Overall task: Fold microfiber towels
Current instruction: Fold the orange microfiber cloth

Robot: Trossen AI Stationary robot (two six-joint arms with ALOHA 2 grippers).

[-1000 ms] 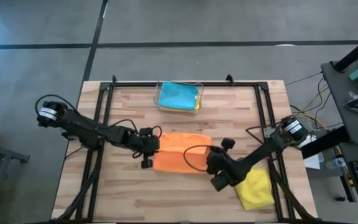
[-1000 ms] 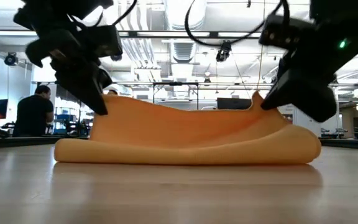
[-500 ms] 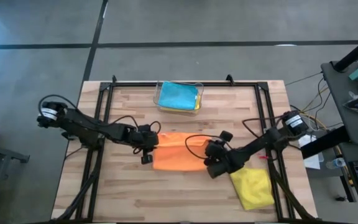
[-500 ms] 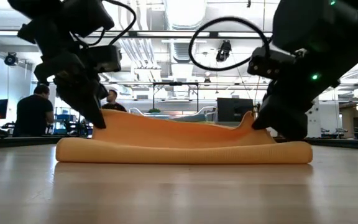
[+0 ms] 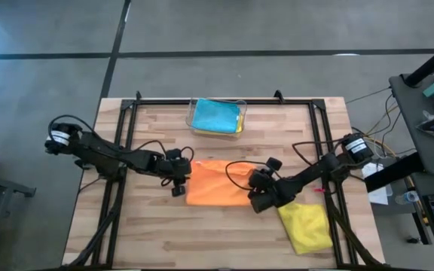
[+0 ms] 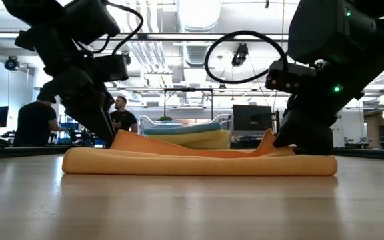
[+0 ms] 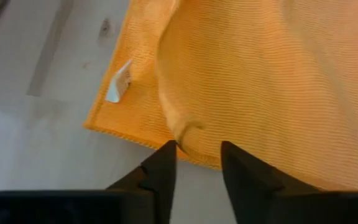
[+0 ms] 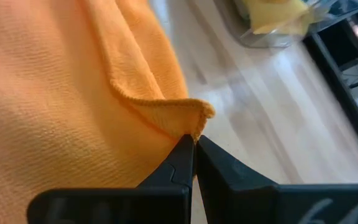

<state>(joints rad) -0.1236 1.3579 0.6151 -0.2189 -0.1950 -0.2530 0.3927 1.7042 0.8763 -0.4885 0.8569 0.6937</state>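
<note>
**Orange towel lying folded between both grippers**

At the lower right of the high view, a yellow towel (image 5: pixel 307 228) is lying crumpled near the table's (image 5: pixel 149 241) front edge, just beside the right arm.

At the centre of the frame, the orange towel (image 5: pixel 217 184) is lying folded over on itself, its upper layer resting loosely on the lower one. In the low view it is showing as a long flat roll (image 6: pixel 199 163) across the middle, with the top layer sagging between two raised ends.

The left gripper (image 5: pixel 181 177) is sitting at the towel's left edge. In the left wrist view its fingers (image 7: pixel 160 171) are standing apart, with the towel's folded edge (image 7: pixel 185 134) lying loose just ahead of the gap, not clamped.

The right gripper (image 5: pixel 256 196) is sitting at the towel's right edge, its fingers pressed together on a corner of the orange towel (image 8: pixel 194 121), which is standing up in a small peak.

At the upper centre of the high view, a clear bin (image 5: pixel 217 118) is holding a blue towel (image 5: pixel 213 115) on top of a yellow one (image 5: pixel 239 124).

Beyond the table in the low view, two people (image 6: pixel 35 120) are standing at the left of the frame.
</note>
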